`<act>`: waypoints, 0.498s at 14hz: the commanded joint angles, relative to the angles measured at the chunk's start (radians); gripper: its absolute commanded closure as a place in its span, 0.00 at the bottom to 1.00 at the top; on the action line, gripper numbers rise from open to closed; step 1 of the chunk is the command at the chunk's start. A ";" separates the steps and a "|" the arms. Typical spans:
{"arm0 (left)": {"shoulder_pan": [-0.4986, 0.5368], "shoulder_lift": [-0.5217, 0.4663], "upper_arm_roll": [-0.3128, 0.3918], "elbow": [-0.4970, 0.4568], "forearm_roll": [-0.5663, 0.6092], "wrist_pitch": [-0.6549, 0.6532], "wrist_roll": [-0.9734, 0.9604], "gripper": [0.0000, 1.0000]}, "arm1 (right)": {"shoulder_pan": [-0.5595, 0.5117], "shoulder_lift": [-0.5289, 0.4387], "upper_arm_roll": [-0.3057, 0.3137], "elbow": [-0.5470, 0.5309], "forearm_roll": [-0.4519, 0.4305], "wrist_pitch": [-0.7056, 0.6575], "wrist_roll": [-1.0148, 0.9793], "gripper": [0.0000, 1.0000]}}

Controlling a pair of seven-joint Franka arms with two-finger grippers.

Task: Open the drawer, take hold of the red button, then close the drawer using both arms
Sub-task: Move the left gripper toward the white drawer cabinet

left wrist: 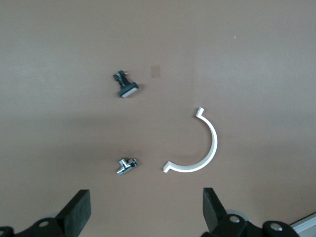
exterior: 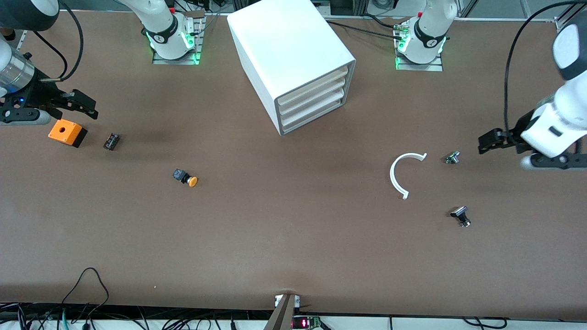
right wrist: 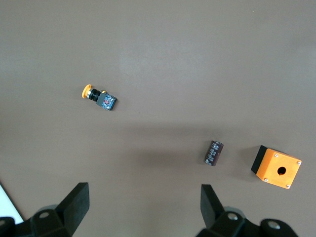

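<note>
Right gripper [exterior: 85, 106] hangs spread and empty above the orange box [exterior: 67, 132], with a small dark cylinder [exterior: 111, 141] just beside that box. Orange-capped button [exterior: 185, 178] lies nearer the front camera. Mid-table, the cabinet [exterior: 293, 59] keeps its bottom drawer [exterior: 312, 114] shut; no red button shows. Left gripper [exterior: 487, 142] hangs open by the white arc [exterior: 401, 172].

A brown table [exterior: 293, 247] with black cables [exterior: 87, 293] along its edge.
</note>
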State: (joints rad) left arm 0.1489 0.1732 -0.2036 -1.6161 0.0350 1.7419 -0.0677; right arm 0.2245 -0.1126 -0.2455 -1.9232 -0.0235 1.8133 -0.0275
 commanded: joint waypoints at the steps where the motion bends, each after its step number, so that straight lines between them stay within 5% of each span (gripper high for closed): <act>1: 0.000 0.029 -0.010 0.024 0.002 -0.027 0.016 0.00 | -0.001 0.008 0.000 0.013 -0.006 0.001 0.006 0.00; 7: 0.001 0.032 -0.010 0.025 0.003 -0.058 0.003 0.00 | 0.009 0.021 0.003 0.030 -0.010 0.000 -0.003 0.00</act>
State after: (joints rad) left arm 0.1484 0.2048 -0.2116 -1.6121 0.0350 1.7114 -0.0680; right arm 0.2288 -0.0979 -0.2437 -1.9161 -0.0236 1.8165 -0.0291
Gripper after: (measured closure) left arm 0.000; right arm 0.000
